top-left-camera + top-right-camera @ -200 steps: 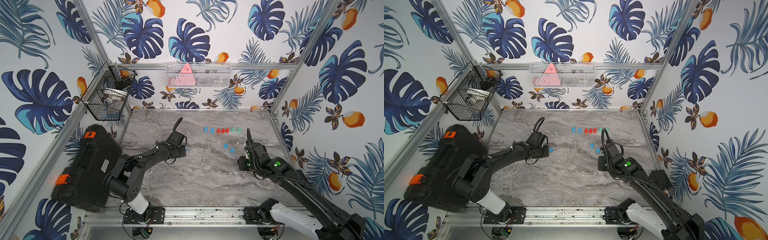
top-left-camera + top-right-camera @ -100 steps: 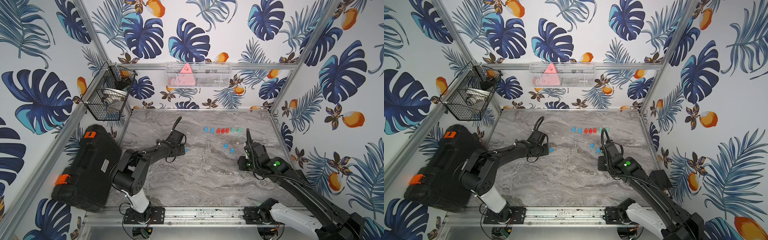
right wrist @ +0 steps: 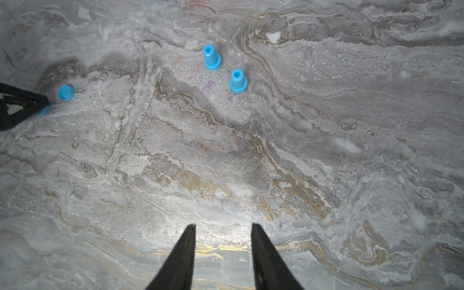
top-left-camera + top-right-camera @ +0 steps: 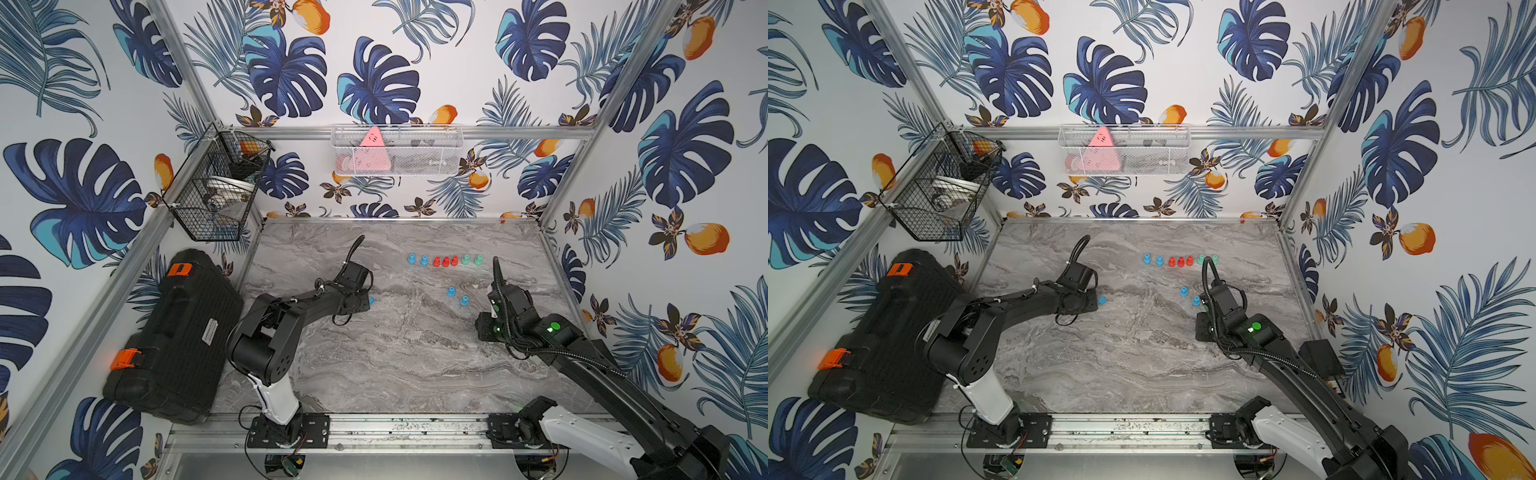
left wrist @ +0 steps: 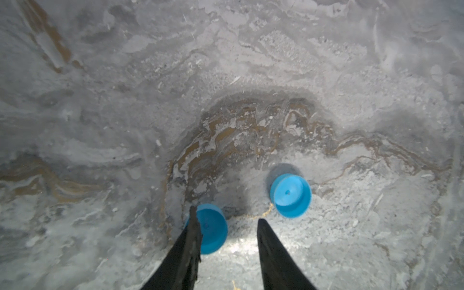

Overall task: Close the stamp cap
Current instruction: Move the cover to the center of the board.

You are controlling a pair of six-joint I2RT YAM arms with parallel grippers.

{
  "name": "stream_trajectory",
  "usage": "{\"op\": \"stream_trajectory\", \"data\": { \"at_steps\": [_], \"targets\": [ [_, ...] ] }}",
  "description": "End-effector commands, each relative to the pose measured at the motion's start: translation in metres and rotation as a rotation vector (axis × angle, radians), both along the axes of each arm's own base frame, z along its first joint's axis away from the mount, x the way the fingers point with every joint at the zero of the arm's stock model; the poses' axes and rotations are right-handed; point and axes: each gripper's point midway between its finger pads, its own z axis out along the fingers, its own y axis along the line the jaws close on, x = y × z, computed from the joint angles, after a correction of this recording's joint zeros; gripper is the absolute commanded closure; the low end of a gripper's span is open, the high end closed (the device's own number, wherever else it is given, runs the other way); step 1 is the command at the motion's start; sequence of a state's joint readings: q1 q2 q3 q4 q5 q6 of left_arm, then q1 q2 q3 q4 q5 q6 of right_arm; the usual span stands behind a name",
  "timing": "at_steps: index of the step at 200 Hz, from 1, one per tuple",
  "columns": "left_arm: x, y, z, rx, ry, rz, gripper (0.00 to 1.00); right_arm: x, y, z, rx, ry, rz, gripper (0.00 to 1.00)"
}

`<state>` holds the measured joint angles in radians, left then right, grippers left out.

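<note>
Two small blue stamp caps lie on the marble table. One cap rests against the inner side of one finger of my left gripper, with a clear gap to the other finger, so the jaws stand open around it. The other cap lies just beyond the fingertips. In both top views only one cap shows past the left gripper. Two uncapped blue stamps stand upright to the right. My right gripper hovers open and empty near them.
A row of blue, red and green stamps stands along the back of the table. A black case lies at the left, with a wire basket above it. A white mesh tray hangs on the back wall.
The left arm's lower links have swung round while its gripper stayed low beside the blue cap. The right arm has not moved.
</note>
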<state>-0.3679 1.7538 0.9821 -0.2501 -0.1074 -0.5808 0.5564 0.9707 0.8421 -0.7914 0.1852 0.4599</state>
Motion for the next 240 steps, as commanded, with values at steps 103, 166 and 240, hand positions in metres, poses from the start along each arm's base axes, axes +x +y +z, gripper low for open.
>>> {"op": "stream_trajectory", "data": {
  "at_steps": [103,166,240],
  "targets": [
    [-0.037,-0.04,-0.015,-0.024,0.028,-0.091,0.58,0.002,-0.002,0.005,0.0,-0.029,-0.019,0.6],
    [-0.045,-0.076,-0.014,-0.04,0.036,-0.174,0.58,0.002,-0.003,0.008,0.003,-0.04,-0.02,0.6],
    [-0.054,-0.134,-0.014,-0.043,0.032,-0.289,0.59,0.001,-0.003,0.009,0.001,-0.048,-0.021,0.6]
  ]
}}
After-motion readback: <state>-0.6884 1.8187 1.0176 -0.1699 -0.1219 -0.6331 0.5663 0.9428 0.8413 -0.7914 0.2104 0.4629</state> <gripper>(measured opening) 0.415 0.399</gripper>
